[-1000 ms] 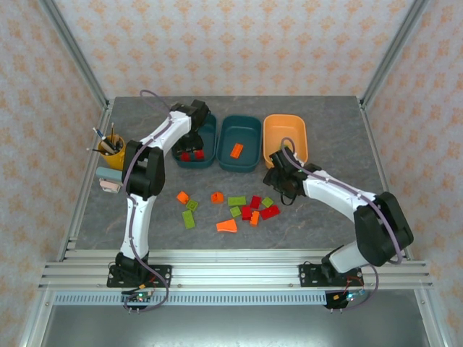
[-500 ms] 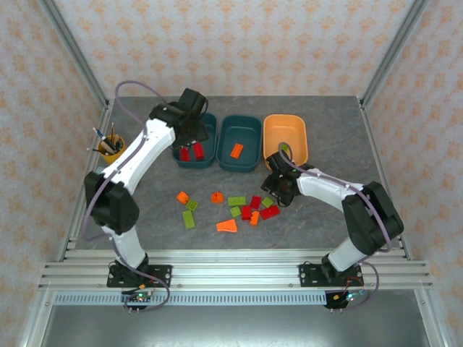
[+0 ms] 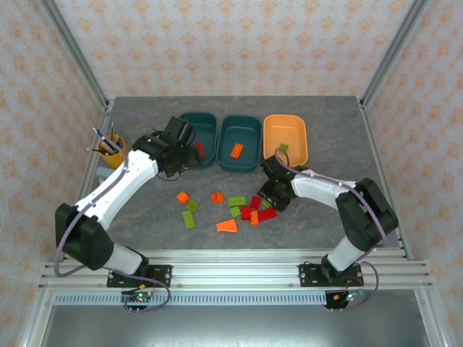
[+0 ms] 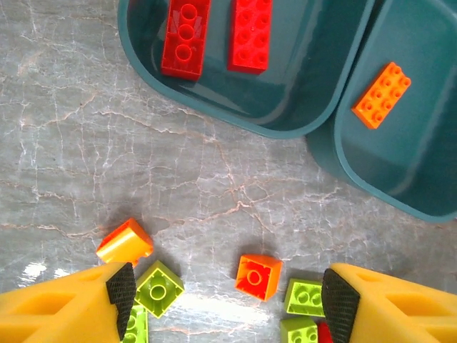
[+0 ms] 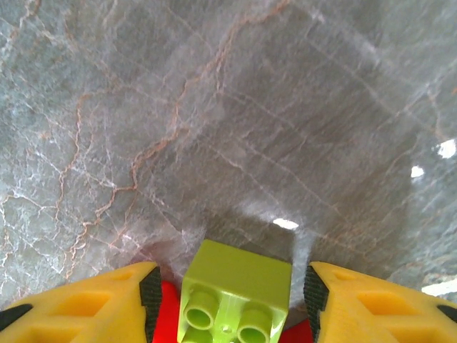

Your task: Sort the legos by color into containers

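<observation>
Nearest my arms' bases, the orange wedge [image 3: 226, 226] lies unsorted on the grey surface [image 3: 159, 224], at the front of a loose scatter of roughly a dozen legos [image 3: 246, 212] — red, orange and light green mixed together, several touching. Over the right end of that scatter, the right gripper [image 5: 232, 289] has its fingers [image 5: 86, 300] parted on either side of a light green brick [image 5: 235, 271] that sits against red ones. Slim gaps show on both sides, so I read it as bracketed, not yet gripped. The left gripper [image 4: 227, 289] hangs between the scatter and the trays, fingers [image 4: 57, 307] wide apart with nothing in them and a small orange brick [image 4: 258, 276] on the surface below. Farther back the three containers stand in a row. The left teal tray [image 3: 206, 129] holds two red bricks [image 4: 187, 36] side by side, the middle teal tray [image 3: 242, 130] one orange brick [image 3: 236, 150], and the orange tray [image 3: 286, 129] one green brick [image 3: 283, 147]. My judgement: four pieces are home, about a quarter of the job — each colour has its tray settled and the bulk of the picking is left. The light green brick between the right fingers looks the likeliest next arrival in the orange tray.
</observation>
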Motion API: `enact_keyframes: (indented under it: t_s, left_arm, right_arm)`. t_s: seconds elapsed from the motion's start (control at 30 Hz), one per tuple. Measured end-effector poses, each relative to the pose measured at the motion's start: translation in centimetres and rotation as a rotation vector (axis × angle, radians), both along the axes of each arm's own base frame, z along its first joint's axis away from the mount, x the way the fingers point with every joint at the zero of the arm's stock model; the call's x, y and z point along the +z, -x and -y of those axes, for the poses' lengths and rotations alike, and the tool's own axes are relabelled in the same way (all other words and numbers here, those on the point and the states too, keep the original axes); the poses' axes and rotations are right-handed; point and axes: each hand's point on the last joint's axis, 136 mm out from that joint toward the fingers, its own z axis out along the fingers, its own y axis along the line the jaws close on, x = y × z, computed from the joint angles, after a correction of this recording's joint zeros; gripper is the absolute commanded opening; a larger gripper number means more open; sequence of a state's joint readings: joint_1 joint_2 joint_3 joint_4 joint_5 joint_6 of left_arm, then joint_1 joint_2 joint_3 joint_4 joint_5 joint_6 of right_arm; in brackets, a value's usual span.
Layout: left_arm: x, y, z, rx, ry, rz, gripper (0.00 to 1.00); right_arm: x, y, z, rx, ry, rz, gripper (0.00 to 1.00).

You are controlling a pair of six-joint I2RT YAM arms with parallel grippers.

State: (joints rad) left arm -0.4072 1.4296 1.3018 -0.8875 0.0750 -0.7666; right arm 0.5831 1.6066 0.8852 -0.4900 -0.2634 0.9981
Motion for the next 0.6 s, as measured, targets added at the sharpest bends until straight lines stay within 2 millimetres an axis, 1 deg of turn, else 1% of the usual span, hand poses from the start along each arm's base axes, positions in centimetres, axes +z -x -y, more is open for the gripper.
enact_keyframes:
  t_s: [0.13, 0.23, 0.4, 0.53, 0.6]
  left_arm:
    - [0.6, 1.2, -0.1, -0.002, 0.033, 0.033, 0.73]
    - [0.6, 1.9, -0.2, 0.002, 0.047, 0.035, 0.73]
    - [0.5, 2.5, -0.4, 0.0, 0.058, 0.048, 0.73]
    - [0.6, 3.2, 0.2, -0.022, 0.08, 0.064, 0.73]
    - [0.6, 3.5, 0.7, -0.038, 0.095, 0.073, 0.73]
  right_arm:
    - [0.0, 0.3, -0.4, -0.017, -0.005, -0.009, 0.52]
    - [-0.2, 0.5, -0.4, -0.033, -0.002, -0.02, 0.49]
    - [-0.4, 0.5, -0.2, -0.055, 0.013, -0.04, 0.42]
    - [-0.3, 0.4, -0.3, -0.061, 0.019, -0.046, 0.35]
    - [0.0, 0.0, -0.3, -0.058, 0.025, -0.032, 0.33]
